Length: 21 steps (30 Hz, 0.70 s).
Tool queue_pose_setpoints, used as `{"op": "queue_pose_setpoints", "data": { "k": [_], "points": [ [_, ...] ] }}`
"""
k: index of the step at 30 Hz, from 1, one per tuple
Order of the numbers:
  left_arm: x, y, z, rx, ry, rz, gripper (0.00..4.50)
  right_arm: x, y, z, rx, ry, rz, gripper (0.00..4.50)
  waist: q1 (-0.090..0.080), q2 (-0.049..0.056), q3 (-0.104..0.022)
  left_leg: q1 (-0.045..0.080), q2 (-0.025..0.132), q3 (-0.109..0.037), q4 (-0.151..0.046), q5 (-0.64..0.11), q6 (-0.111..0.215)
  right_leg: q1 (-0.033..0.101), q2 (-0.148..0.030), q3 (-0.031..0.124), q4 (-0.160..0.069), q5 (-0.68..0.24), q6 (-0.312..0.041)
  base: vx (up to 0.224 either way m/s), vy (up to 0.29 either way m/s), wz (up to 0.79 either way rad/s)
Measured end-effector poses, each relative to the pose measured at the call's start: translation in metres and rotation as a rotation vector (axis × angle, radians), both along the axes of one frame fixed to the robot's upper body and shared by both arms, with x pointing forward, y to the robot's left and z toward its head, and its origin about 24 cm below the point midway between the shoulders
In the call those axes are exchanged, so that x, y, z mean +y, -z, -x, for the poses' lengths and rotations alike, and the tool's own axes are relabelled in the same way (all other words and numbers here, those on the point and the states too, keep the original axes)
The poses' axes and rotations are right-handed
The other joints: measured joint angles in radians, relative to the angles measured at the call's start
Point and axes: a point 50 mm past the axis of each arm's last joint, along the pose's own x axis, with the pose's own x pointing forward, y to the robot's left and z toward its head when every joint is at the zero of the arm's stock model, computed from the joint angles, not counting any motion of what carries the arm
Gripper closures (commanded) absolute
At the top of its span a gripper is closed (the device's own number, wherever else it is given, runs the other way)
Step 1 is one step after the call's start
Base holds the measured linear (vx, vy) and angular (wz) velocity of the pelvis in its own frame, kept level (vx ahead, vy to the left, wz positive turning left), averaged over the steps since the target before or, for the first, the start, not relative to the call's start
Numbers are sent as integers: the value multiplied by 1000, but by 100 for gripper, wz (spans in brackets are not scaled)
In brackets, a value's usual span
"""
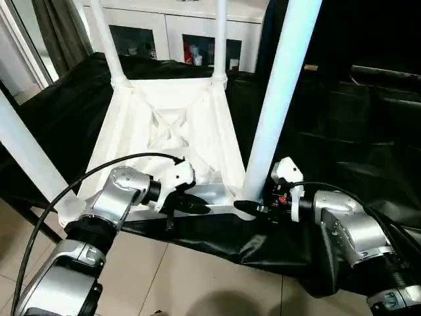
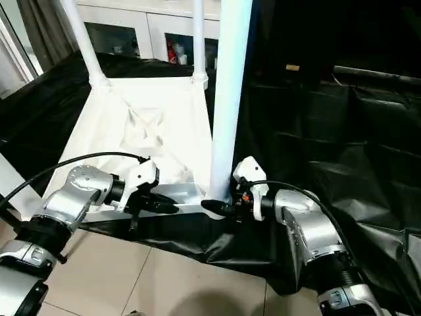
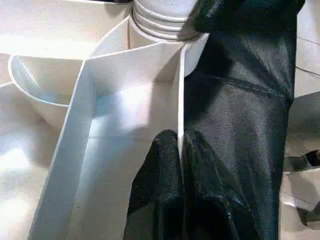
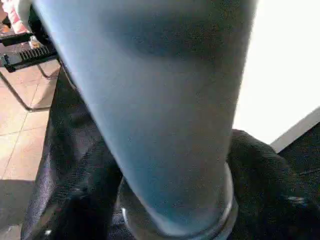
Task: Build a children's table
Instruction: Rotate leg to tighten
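Observation:
The children's table lies upside down on a black cloth, its ribbed white top (image 1: 164, 131) facing up. Legs stand in the far left (image 1: 108, 46), far right (image 1: 219, 39) and near left (image 1: 26, 151) corner sockets. The near right leg (image 1: 276, 99) rises from the socket closest to me. My left gripper (image 1: 197, 207) is shut on the top's thin near rim (image 3: 181, 90), one black finger on each side of it. My right gripper (image 1: 253, 207) reaches in from the right and is shut on the base of the near right leg (image 4: 160, 100), just above its socket.
The black cloth (image 1: 342, 131) spreads out to the right and hangs over the near edge above a tiled floor (image 1: 197, 276). A white cabinet with glass doors (image 1: 177, 33) stands behind the table. A black cable (image 1: 79, 184) loops over my left forearm.

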Motion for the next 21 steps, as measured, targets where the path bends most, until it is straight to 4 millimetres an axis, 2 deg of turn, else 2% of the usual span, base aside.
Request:
{"op": "queue_pose_setpoints", "data": {
  "k": [5,10,16,21],
  "points": [
    [0,0,0,1,0,0,450,0,1,0,1,1,-1,182,0,0,0,0,0,0,0,0,0,0,0,0,0,0,0,0,0,0],
    [-2,1,0,-6,-16,0,450,0,6,2,-12,39,-19,189,1,0,0,1,0,0,0,0,0,1,0,0,0,0,0,0,0,0],
    [-25,6,-13,-43,-144,10,450,2,19,-7,-35,348,-106,189,0,3,-2,4,-1,0,1,0,0,3,-1,1,1,-1,3,0,0,0],
    [-58,9,-24,-58,-266,2,450,6,24,-20,-47,683,-103,191,0,7,-5,6,-3,-1,1,0,0,8,-1,2,-1,-2,4,0,0,0]
  ]
}}
